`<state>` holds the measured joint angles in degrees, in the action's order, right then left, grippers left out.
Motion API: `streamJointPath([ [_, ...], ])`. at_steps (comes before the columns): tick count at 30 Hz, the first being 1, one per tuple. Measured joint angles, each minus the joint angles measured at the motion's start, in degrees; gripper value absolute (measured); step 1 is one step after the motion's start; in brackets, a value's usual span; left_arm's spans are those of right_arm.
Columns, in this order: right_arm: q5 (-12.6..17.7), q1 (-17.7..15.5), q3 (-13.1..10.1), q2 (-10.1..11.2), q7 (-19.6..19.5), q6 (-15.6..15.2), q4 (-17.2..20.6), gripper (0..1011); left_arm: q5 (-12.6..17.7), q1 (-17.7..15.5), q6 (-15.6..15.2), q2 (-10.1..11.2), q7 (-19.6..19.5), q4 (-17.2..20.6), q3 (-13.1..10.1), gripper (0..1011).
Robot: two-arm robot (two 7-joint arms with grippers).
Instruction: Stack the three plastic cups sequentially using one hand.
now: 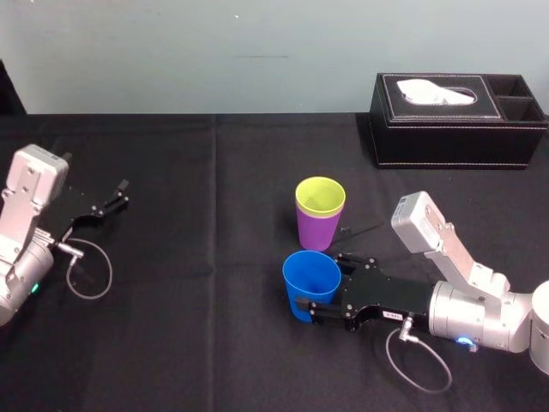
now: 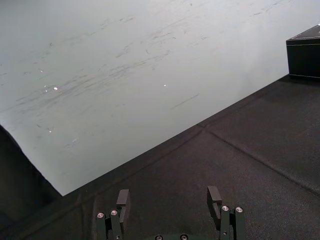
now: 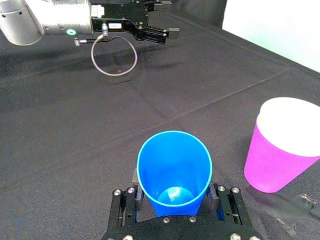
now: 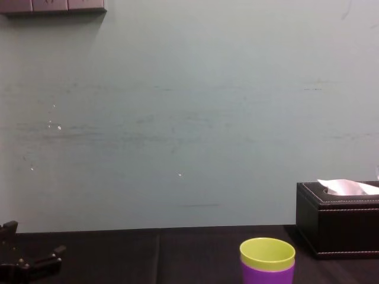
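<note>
A blue cup [image 1: 310,275] [image 3: 174,170] stands upright on the black cloth, in front of the other two. My right gripper [image 1: 319,283] [image 3: 174,197] reaches in from the right, with one finger pressed against each side of its lower wall. Just behind it, the yellow-green cup [image 1: 320,196] [image 4: 267,253] sits nested inside the purple cup [image 1: 317,230] [image 3: 277,165] [image 4: 266,277], both upright. My left gripper [image 1: 116,196] [image 2: 167,197] rests open and empty at the far left of the table.
A black leather tissue box [image 1: 455,120] [image 4: 337,219] stands at the back right. A loop of cable [image 1: 90,275] lies by the left arm, another [image 1: 420,360] under the right arm. Black cloth [image 1: 214,326] covers the table, bare between the arms.
</note>
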<state>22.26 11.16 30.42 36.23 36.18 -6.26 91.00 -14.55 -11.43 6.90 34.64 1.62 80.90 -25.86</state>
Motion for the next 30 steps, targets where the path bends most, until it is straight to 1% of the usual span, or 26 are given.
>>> streamJointPath([
  [11,0.0,-0.1,-0.1,0.1,-0.2,0.1,0.2,724,0.0,0.0,0.0,0.0,0.0,0.0,0.0,1011],
  [15,-0.2,-1.4,-1.3,1.2,-2.0,0.4,2.9,723,0.0,0.0,0.0,0.0,0.0,0.0,0.0,1011],
  [17,-0.1,-2.0,-2.0,1.7,-2.8,-0.1,4.5,723,0.0,0.0,0.0,0.0,0.0,0.0,0.0,1011],
  [18,-0.1,-2.0,-2.0,1.7,-2.8,-0.1,4.5,724,0.0,0.0,0.0,0.0,0.0,0.0,0.0,1011],
  [23,1.0,-3.2,-4.4,3.6,-4.9,-3.9,9.5,723,0.0,0.0,0.0,0.0,0.0,0.0,0.0,1011],
  [30,3.1,-3.7,-7.0,5.0,-6.3,-6.9,13.4,723,0.0,0.0,0.0,0.0,0.0,0.0,0.0,1011],
])
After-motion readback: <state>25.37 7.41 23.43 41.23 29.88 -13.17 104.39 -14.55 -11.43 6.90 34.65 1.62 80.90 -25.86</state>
